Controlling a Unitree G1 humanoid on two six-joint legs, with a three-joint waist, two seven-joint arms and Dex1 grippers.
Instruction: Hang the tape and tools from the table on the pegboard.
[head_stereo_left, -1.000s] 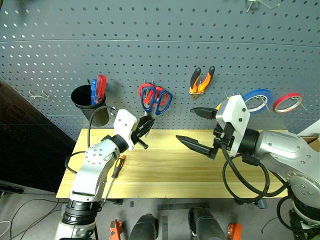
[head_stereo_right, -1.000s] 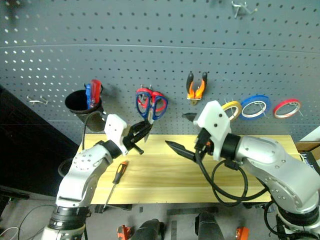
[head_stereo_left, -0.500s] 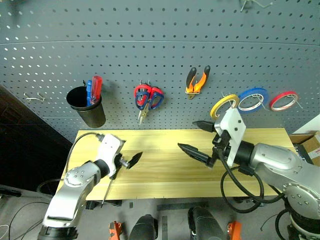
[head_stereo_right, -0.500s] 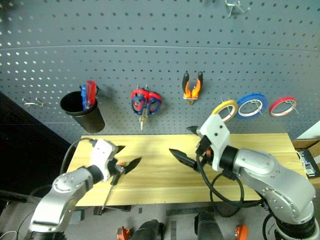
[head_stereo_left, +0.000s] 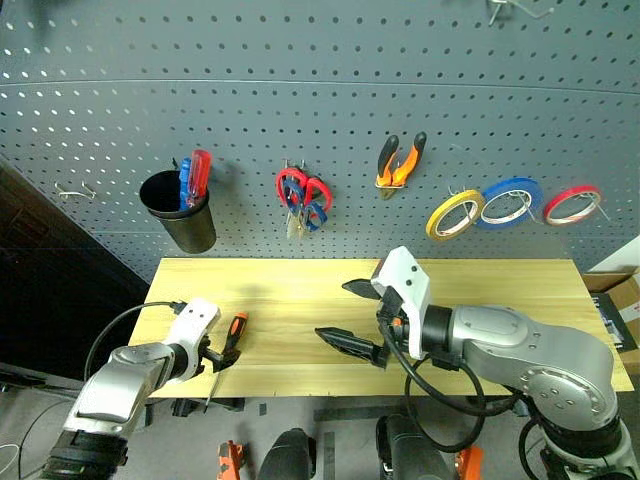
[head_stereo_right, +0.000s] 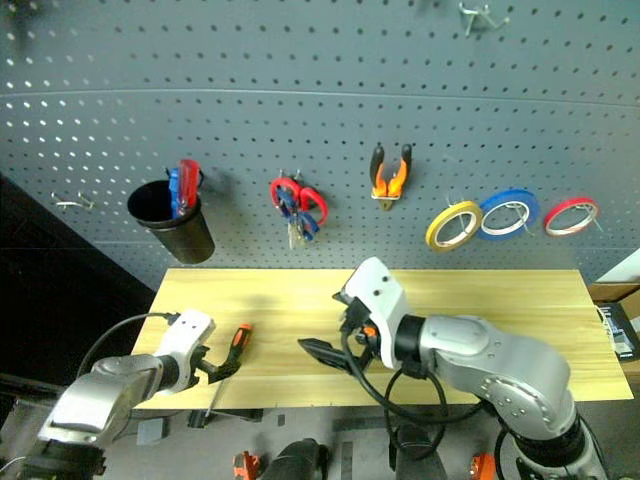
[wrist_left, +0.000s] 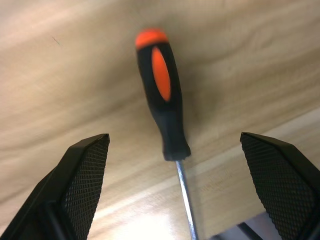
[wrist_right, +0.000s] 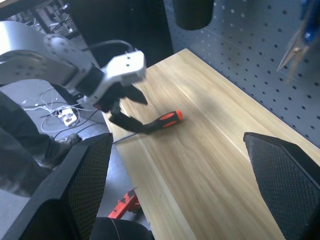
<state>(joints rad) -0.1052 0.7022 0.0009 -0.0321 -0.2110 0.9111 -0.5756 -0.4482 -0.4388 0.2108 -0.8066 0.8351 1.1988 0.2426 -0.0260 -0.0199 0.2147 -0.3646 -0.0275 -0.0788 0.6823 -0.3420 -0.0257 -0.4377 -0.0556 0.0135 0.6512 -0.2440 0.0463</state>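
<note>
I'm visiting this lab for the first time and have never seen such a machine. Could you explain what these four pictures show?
This is a humanoid robot with two arms, each ending in a two-fingered black tool. Two pictures come from cameras in its head, looking down over a wooden table toward a pegboard. The other two come from cameras on its wrists. On the table lies a screwdriver with an orange-and-black handle, its shaft past the edge. The left tool hangs open over it; the right tool is open over the table's middle. Neither holds anything. Pliers, scissors and tape rolls hang on the board.
</note>
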